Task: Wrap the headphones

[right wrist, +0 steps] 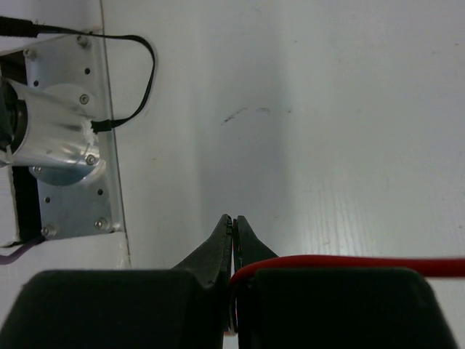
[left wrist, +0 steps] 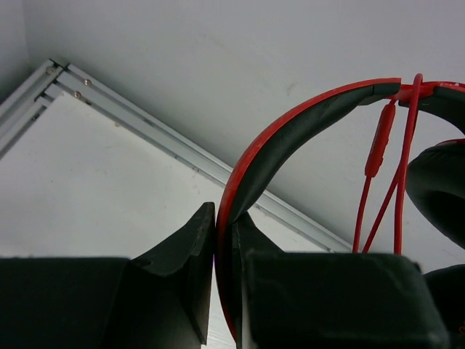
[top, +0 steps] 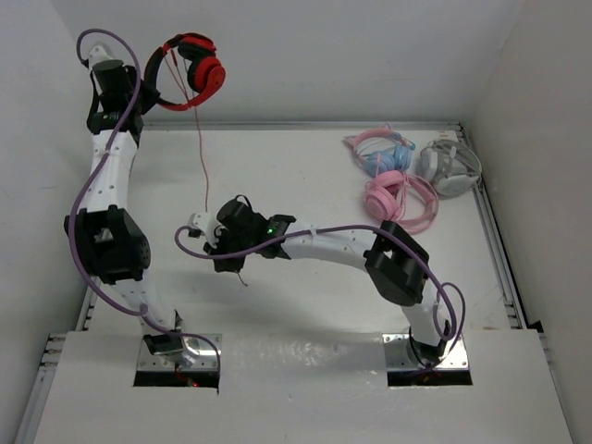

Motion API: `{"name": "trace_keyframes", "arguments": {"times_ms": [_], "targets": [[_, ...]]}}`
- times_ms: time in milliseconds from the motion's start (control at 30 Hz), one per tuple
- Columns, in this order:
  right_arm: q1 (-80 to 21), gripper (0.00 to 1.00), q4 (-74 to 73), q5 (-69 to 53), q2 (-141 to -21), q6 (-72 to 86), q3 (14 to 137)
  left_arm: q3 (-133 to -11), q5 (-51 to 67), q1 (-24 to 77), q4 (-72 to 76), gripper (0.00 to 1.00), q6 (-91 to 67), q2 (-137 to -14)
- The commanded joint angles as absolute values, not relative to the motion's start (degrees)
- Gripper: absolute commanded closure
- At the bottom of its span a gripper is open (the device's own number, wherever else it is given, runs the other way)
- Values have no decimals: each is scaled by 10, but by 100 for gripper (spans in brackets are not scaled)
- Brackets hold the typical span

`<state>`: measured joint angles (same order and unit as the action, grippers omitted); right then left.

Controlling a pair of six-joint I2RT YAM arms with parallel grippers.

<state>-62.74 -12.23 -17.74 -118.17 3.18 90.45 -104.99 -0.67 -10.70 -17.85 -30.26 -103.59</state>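
Observation:
The red headphones [top: 199, 67] hang in the air at the back left, in front of the rear wall. My left gripper [top: 150, 81] is shut on their black-and-red headband [left wrist: 290, 131], which runs up between the jaws of the left gripper [left wrist: 225, 211]. One ear cup [left wrist: 439, 182] shows at the right edge. Their thin red cable [top: 203, 148] drops from the headband to the table's middle. There my right gripper [top: 227, 259] is shut on it, low over the table. In the right wrist view the cable [right wrist: 363, 263] leaves the closed right gripper [right wrist: 234, 218] to the right.
Pink headphones, a light-blue-and-pink pair [top: 400, 199] [top: 379, 153] and a grey-white pair [top: 449, 166] lie at the back right. A metal rail [top: 305, 127] runs along the table's back edge, another along the right side [top: 499, 250]. The left arm's base plate [right wrist: 69, 145] lies near my right gripper.

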Motion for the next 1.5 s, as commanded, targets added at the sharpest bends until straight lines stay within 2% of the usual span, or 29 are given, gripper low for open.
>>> {"name": "trace_keyframes", "arguments": {"times_ms": [0,200,333,567,700,800,933,1100,1233,1467], "targets": [[-646,100,-144,-221,-1165,9,937,-1054,-44,-100,-76,100,-291,-1045],[-676,100,-224,-231,-1130,-46,984,-1021,-176,-16,-15,100,-151,-1077],[-679,100,-233,-203,-1037,-65,951,-996,-171,13,12,100,-68,-1111],[-673,100,-242,-28,-908,-112,900,-904,-125,55,64,100,79,-1097],[-651,100,-222,137,-873,-125,887,-835,-91,88,103,100,162,-1046],[-607,100,-194,223,-853,-113,884,-798,-90,115,119,100,217,-1028],[-498,100,-180,236,-839,-87,889,-760,-59,138,109,100,276,-1009],[-427,100,-158,255,-851,-105,889,-709,-9,171,85,100,335,-961],[-359,100,-154,242,-867,-88,904,-710,65,188,5,100,353,-933],[-241,100,-154,172,-901,-26,939,-745,127,201,-112,100,336,-923]]}}
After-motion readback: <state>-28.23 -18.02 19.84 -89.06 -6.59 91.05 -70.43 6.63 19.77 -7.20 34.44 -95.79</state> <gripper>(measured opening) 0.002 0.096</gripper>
